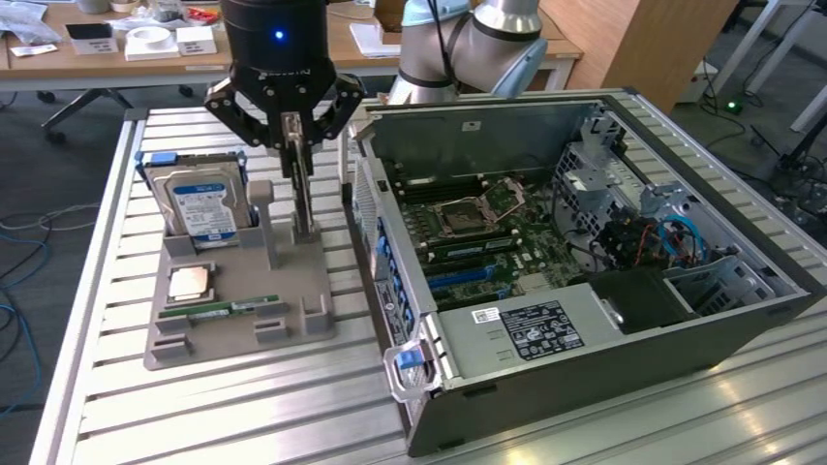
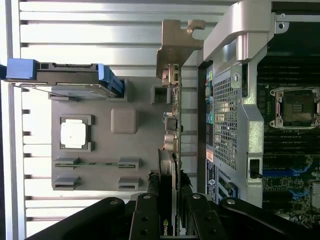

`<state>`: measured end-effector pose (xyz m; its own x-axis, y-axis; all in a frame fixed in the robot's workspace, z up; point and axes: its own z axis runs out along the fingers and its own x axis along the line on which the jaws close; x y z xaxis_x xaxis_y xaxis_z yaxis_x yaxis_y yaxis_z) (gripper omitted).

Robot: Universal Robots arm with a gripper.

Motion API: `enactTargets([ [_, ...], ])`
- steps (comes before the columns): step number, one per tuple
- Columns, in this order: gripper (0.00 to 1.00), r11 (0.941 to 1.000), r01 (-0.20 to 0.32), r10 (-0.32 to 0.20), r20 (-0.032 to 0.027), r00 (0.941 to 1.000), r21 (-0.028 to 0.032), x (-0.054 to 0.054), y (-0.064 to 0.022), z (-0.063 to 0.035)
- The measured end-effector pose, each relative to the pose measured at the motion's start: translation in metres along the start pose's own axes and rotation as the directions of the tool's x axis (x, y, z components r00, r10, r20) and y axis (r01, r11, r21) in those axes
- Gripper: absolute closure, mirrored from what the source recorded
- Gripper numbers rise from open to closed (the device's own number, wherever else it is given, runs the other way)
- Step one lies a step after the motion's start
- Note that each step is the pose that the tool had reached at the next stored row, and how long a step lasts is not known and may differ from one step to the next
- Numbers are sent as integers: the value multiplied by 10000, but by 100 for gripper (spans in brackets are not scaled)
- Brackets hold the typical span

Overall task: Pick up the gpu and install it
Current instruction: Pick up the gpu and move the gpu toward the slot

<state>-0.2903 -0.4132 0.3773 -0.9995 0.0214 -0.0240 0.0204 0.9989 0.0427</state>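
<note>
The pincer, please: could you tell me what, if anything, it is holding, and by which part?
The pincer grips the gpu by its upper edge, across its flat faces; the card stands upright in the grey holder.

Arm (image 1: 498, 44) reaching over, wrist vertical, gripper (image 1: 297, 140) pointing straight down, fingers (image 2: 147, 215) pinched narrow on both faces of gpu (image 1: 301, 199).

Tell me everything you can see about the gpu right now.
The gpu is a thin flat card standing on edge in the grey holder, beside the open computer case. Edge-on it shows a green board, a dark face and a silver metal end bracket. The gripper is closed on its upper edge.
</note>
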Motion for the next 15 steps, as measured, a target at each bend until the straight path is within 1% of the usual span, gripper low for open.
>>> enactTargets([
  [4,74,10000,0,0,1,10000,-1,-1,1,-42],
  [15,74,10000,0,0,0,10000,0,-1,3,-61],
])
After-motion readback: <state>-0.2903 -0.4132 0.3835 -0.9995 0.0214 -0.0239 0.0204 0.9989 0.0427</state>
